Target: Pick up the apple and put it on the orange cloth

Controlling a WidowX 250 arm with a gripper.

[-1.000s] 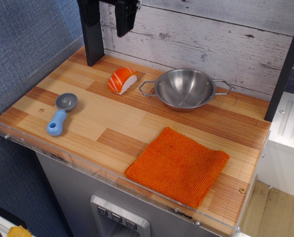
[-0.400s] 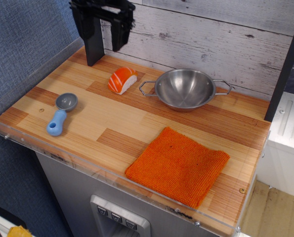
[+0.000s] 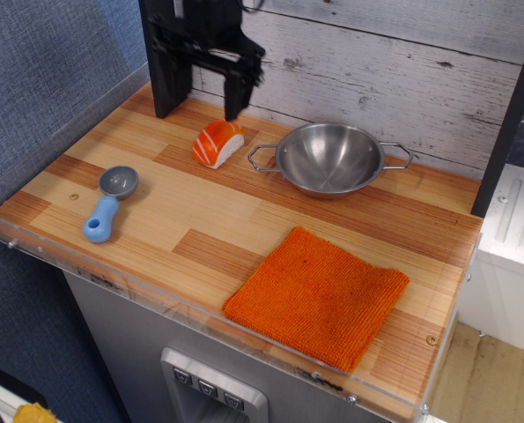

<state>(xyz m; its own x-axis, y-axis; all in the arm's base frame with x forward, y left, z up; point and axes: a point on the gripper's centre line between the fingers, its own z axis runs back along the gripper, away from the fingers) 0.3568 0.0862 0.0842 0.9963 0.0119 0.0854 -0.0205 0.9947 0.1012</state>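
The orange cloth is laid flat at the near edge of the wooden counter. Farther back the apple (a salmon-sushi toy) is seen left of the steel bowl. Above it the gripper is held spread, empty.

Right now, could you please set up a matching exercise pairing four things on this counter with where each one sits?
Things:
1. apple
2. orange cloth
3. steel bowl
4. blue-handled scoop

Places:
A. near the left edge of the counter
B. at the front right, lying flat
C. at the back by the wall, right of the apple
D. just below the gripper, left of the bowl

Pairs: 1-D, 2-B, 3-C, 4-A
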